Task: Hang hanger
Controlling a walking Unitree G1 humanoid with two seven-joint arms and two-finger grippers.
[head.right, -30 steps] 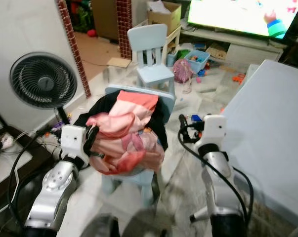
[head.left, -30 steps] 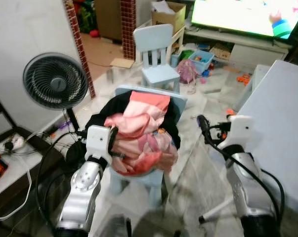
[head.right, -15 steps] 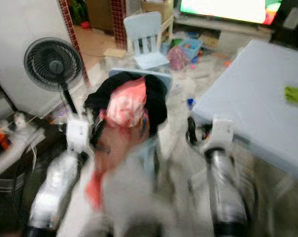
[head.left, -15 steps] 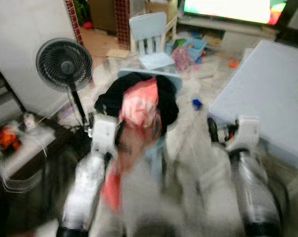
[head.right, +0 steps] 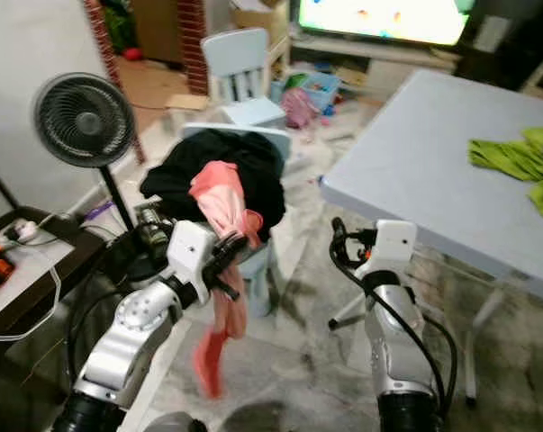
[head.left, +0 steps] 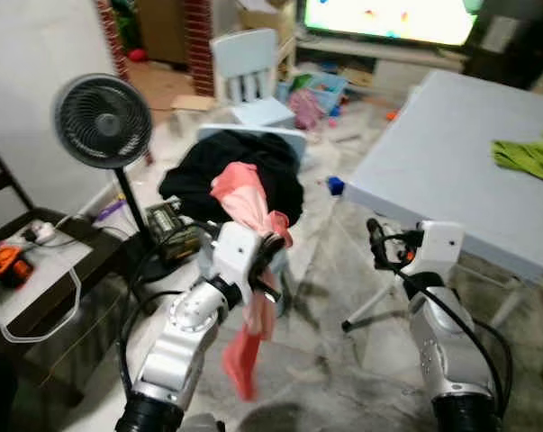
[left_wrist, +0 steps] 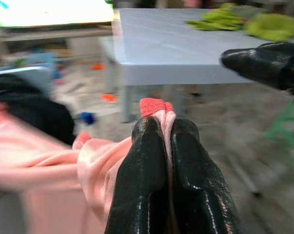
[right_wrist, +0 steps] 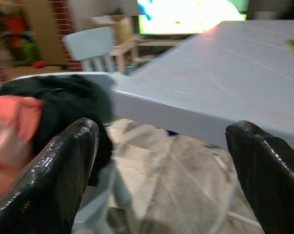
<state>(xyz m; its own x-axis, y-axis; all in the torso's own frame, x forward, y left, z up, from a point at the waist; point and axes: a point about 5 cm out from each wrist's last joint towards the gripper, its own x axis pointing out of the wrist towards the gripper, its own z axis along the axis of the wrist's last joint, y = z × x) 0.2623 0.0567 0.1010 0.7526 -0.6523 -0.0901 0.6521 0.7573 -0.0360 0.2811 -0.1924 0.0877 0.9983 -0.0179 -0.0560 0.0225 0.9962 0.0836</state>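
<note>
A pink satin garment [head.left: 244,270] was pinched between the pressed-together black fingers [left_wrist: 142,190] of the left claw [head.left: 269,256], its red-trimmed edge poking out above the fingertips in the left wrist view. No hanger could be made out in the fabric. The upper part of the garment was draped over a black piece of clothing [head.left: 226,171] heaped on a small light-blue child's chair [head.right: 253,135], while its lower end hung down past the claw toward the marbled floor [head.left: 325,360].

The right claw [head.left: 375,243] hovered well apart from the garment, its two black fingers [right_wrist: 64,170] spread wide with nothing between them, just in front of the corner of a pale blue-grey counter [head.left: 451,153]. Crumpled lime-green cloth [head.left: 528,155] lay on the counter's far side.

A black pedestal fan [head.left: 102,121] stood to the left of the chair, beside a low dark stand [head.left: 55,279] carrying a white cable and a small orange object [head.left: 3,265]. A second light-blue child's chair [head.left: 246,72] stood farther back among scattered toys, before a lit television screen [head.left: 388,18].
</note>
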